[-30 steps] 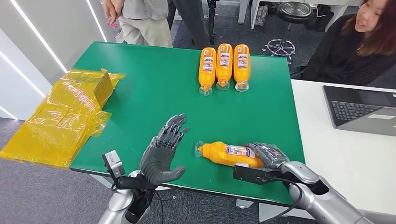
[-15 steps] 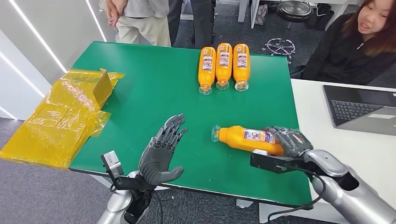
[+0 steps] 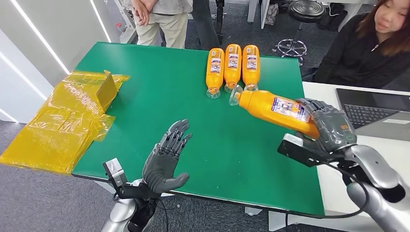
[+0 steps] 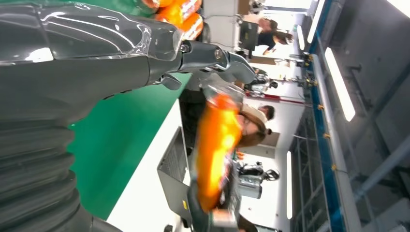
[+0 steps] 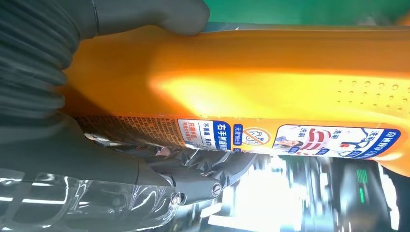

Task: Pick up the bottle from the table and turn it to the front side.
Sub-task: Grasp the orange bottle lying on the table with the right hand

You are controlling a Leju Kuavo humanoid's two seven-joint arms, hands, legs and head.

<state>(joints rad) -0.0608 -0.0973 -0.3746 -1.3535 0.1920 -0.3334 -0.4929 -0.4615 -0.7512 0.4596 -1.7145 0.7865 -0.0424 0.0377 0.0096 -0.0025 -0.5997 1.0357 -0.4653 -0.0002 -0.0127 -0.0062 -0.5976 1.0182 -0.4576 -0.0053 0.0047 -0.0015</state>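
Note:
My right hand [image 3: 328, 126] grips an orange bottle [image 3: 275, 108] by its base and holds it in the air over the right side of the green table [image 3: 159, 96]. The bottle's clear cap points toward the far left and its label faces up. Up close, the right wrist view has the orange bottle [image 5: 270, 82] with its blue and white label, and my right hand [image 5: 130, 159] wrapped around it. My left hand [image 3: 167, 157] hovers open, palm up, over the table's near edge. The left wrist view catches the held orange bottle [image 4: 215, 145] past my left hand [image 4: 96, 53].
Three more orange bottles [image 3: 232, 67] lie side by side at the table's far edge. Crumpled yellow plastic wrap [image 3: 63, 121] lies at the left edge. A laptop [image 3: 377, 113] sits on the white desk at right, where a person [image 3: 372, 43] sits. Another person [image 3: 159, 19] stands beyond the table.
My right hand has lifted the orange bottle off the table's near right part and carried it up and away, to the right. The left hand has stayed in place.

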